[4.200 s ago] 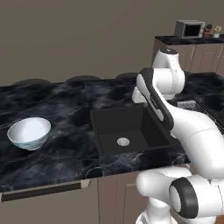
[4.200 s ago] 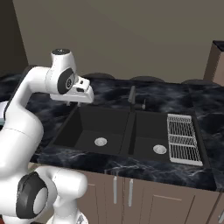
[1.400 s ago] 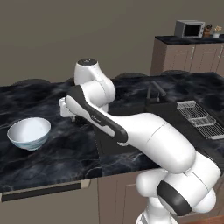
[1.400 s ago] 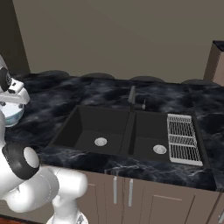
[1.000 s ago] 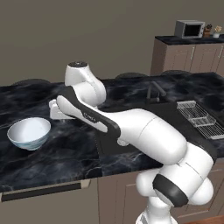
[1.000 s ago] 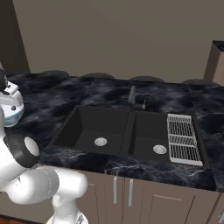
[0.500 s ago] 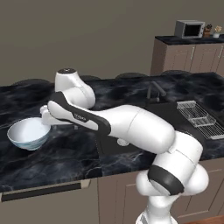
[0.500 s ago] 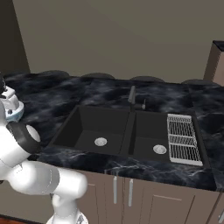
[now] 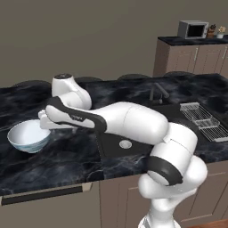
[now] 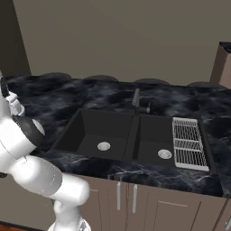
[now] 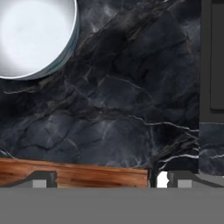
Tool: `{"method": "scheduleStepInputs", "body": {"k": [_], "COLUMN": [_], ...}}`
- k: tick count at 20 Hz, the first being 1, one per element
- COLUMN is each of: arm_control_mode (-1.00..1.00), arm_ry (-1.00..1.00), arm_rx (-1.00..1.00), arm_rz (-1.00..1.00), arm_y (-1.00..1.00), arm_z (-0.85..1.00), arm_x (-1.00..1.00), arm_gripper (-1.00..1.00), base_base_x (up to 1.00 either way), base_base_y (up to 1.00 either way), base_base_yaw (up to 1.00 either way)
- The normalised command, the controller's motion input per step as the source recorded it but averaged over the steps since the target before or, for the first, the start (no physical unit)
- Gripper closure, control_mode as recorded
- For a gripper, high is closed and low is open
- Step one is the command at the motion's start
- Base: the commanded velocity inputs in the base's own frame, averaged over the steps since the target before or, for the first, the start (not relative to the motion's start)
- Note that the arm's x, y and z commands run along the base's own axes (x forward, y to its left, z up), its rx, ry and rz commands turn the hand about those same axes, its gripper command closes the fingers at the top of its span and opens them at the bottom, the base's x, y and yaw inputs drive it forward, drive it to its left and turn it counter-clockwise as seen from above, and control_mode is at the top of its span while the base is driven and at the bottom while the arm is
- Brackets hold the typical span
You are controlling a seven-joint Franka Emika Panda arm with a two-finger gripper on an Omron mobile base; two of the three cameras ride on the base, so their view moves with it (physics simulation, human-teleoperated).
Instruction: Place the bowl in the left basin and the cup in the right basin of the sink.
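I have the claw [image 9: 41, 121] spread wide and empty just beside the white round deep bowl [image 9: 28, 135] on the black marbled stone worktop [image 9: 67, 156] — rigid, probably slick and breakable — so I'd pinch one jaw inside its thin rim, though contact is hard to judge.

Bare counter [image 9: 67, 156] around bowl [image 9: 27, 136]; bowl open above; arm beside its right rim.
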Motion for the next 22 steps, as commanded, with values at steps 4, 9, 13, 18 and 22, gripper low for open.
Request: {"method": "scheduleStepInputs", "body": {"k": [4, 9, 13, 18, 22], "arm_control_mode": [-1.00, -1.00, -1.00, -1.00, -1.00], "arm_ry": [0.07, 0.07, 0.02, 0.01, 0.03], "arm_rx": [0.00, -0.01, -0.06, -0.08, -0.08], "arm_rz": [0.00, 0.00, 0.00, 0.00, 0.00], "arm_y": [0.08, 0.16, 0.25, 0.24, 0.18], "arm_z": [-0.13, -0.14, -0.13, -0.10, -0.11], "arm_x": [0.27, 0.24, 0.32, 0.31, 0.29], "arm_gripper": [-1.00, -1.00, -1.00, -1.00, -1.00], "base_base_x": [0.00, 0.00, 0.00, 0.00, 0.00], "base_base_y": [0.00, 0.00, 0.00, 0.00, 0.00], "base_base_yaw": [0.00, 0.00, 0.00, 0.00, 0.00]}}
